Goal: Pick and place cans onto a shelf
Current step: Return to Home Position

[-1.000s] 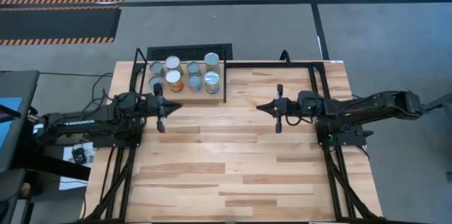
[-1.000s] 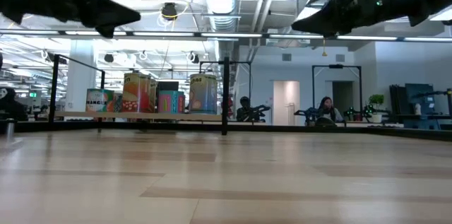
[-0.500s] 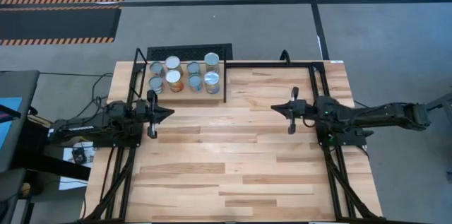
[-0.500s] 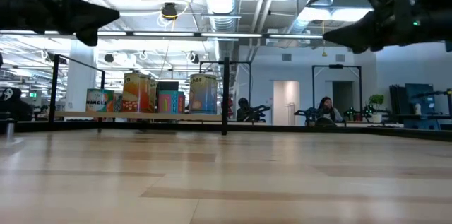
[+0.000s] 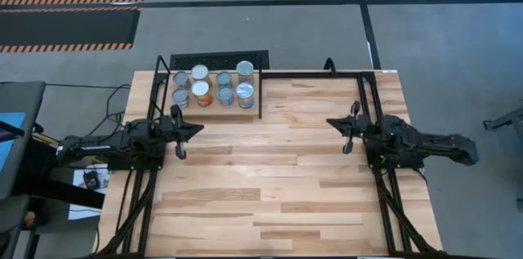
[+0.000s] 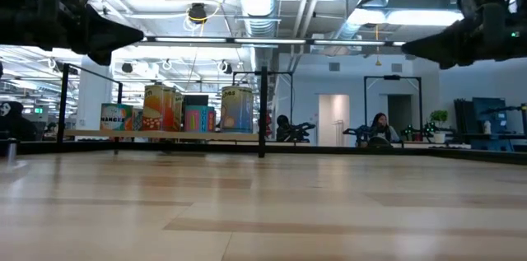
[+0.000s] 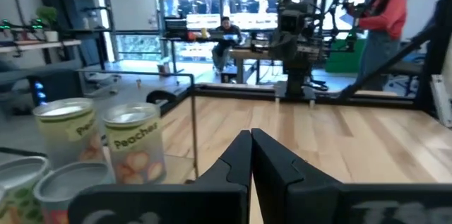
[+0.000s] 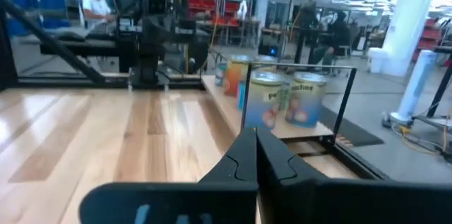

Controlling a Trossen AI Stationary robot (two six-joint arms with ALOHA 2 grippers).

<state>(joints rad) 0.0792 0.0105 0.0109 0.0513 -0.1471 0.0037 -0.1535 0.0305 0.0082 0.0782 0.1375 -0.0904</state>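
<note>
The cans stand upright in two rows on the shelf, upper left of the high view. The left pincer, pinched closed and empty, hangs just below them. It is far nearer than the right pincer, also closed on nothing, at mid-right.

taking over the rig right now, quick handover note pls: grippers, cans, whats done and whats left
Left gripper: shut, empty, above the table's left side, just in front of the shelf.
Right gripper: shut, empty, above the table's right side.
Small silver-lidded cans: eight, all upright in two rows on the light-wood shelf framed by black rods, at the table's far-left corner.
Done: no can shows on the plank tabletop, so placing looks finished.
Left: probably only parking both arms.
</note>
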